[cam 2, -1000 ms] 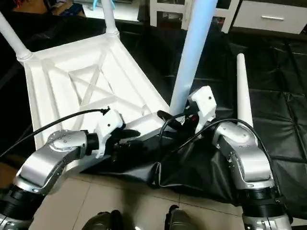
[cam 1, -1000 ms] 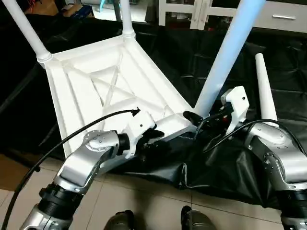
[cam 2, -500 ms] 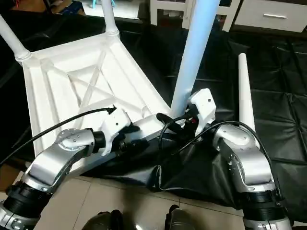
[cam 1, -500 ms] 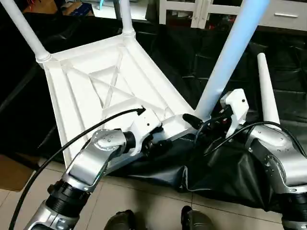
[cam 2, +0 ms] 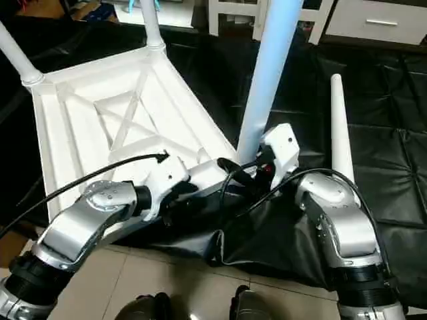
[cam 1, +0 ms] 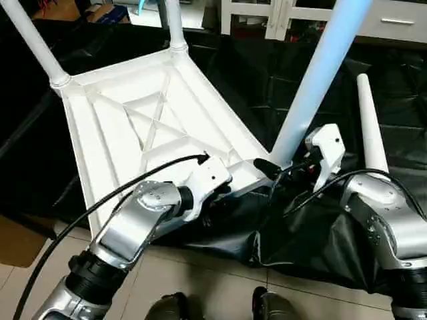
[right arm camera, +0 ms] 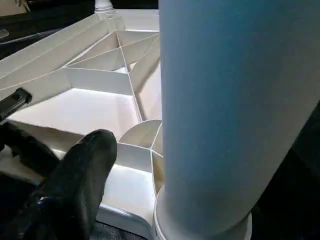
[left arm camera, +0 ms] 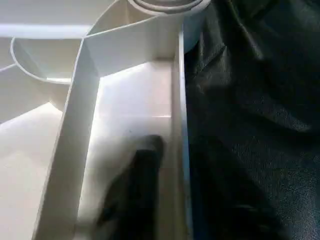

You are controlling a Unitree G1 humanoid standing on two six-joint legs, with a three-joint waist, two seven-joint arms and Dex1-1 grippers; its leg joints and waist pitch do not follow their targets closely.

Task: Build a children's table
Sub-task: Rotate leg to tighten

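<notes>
Jaws of the left gripper (left arm camera: 165,195) straddle and pinch the tabletop (cam 1: 120,127) rim; right gripper (cam 1: 280,170) jaws gape around a leg (cam 1: 313,83).

The table top (cam 1: 133,127) lies upside down on a sheet (cam 1: 313,233) spread over a work table. Legs stand in its two far corners (cam 1: 33,43) (cam 1: 175,23) and in its near right corner (cam 1: 313,80). A loose leg (cam 1: 370,123) lies on the sheet to the right. The left gripper (cam 1: 217,193) sits at the top's near edge, the right gripper (cam 1: 287,167) beside the near right leg.
</notes>
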